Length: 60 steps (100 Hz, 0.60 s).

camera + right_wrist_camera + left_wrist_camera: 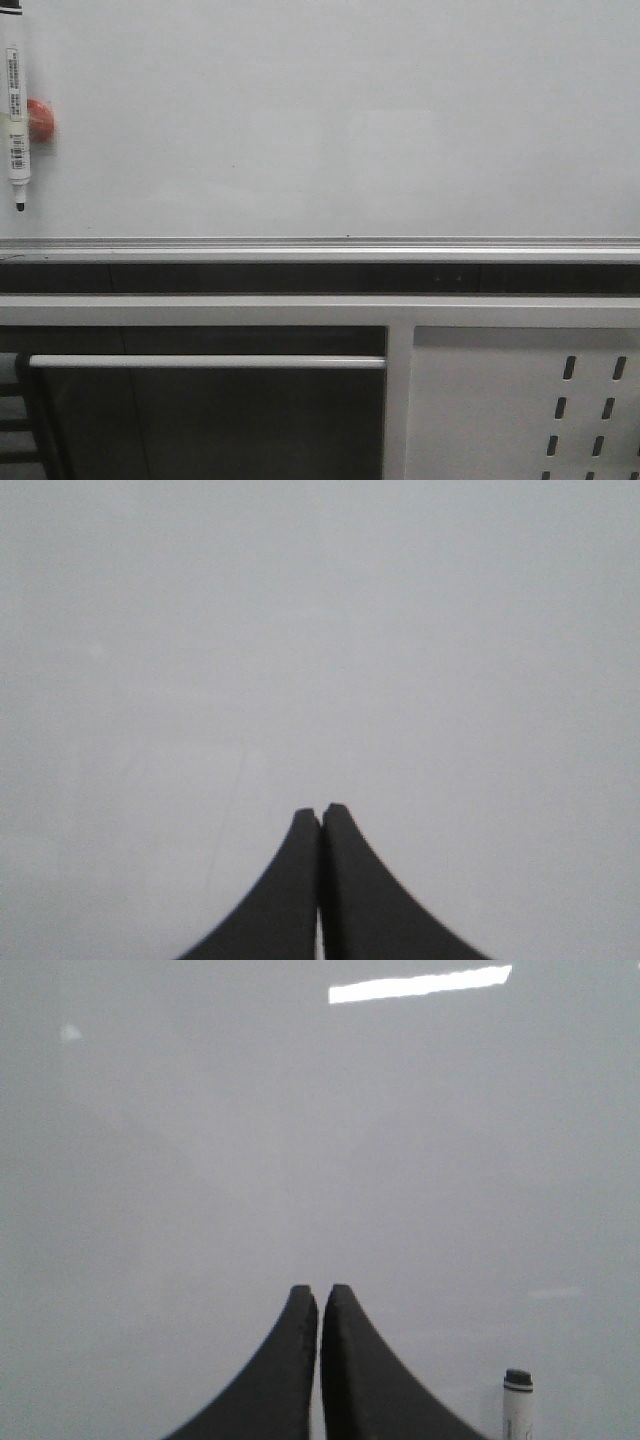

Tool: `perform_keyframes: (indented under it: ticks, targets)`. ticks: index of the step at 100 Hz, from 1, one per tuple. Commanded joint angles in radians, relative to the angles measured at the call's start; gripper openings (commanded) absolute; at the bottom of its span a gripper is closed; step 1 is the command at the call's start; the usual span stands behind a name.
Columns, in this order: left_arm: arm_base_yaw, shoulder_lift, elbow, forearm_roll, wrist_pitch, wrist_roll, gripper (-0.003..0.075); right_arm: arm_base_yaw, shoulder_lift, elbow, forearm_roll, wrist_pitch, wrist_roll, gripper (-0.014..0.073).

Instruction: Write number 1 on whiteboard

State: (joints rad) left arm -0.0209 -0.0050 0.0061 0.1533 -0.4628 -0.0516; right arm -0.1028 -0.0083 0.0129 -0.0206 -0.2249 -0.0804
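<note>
The whiteboard (330, 110) fills the upper half of the front view, pale and glossy, with a silver bottom rail (320, 245). No black stroke of the number 1 shows on it. A white marker (16, 110) with a black tip pointing down hangs at the board's far left, beside a red round magnet (41, 119). The marker's top also shows in the left wrist view (517, 1405). My left gripper (320, 1295) is shut and empty, facing the board (300, 1110). My right gripper (321, 813) is shut and empty, facing the bare board (320, 630). Neither gripper shows in the front view.
Below the rail runs a dark gap, then a white metal frame (320, 310) with a horizontal bar (205, 361). A white panel with slot holes (520, 400) stands at the lower right. A ceiling light reflects on the board (420, 983).
</note>
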Motion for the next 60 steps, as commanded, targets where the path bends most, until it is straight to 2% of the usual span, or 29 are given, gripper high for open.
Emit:
perform_keyframes:
  ticks: [1,30,41,48,60]
  targets:
    - [0.002,-0.026,0.020,-0.019,-0.100,-0.010,-0.0018,-0.007,-0.022,0.027,-0.009,-0.196,-0.003,-0.0069]
    - [0.002,-0.026,0.020,-0.024,-0.094,-0.013,-0.0018,-0.007,-0.022,0.027,-0.009,-0.407,0.001,-0.0069]
    - [0.002,-0.026,0.013,-0.060,-0.142,-0.059,-0.0018,-0.007,-0.022,0.027,-0.002,-0.378,0.034,-0.0069]
    - [0.002,-0.026,0.004,-0.100,-0.134,-0.113,-0.0018,-0.007,-0.022,0.027,0.000,-0.342,0.093,-0.0069]
    - [0.002,-0.026,-0.010,-0.114,-0.096,-0.125,-0.0018,-0.007,-0.022,0.001,0.000,-0.261,0.177,-0.0068]
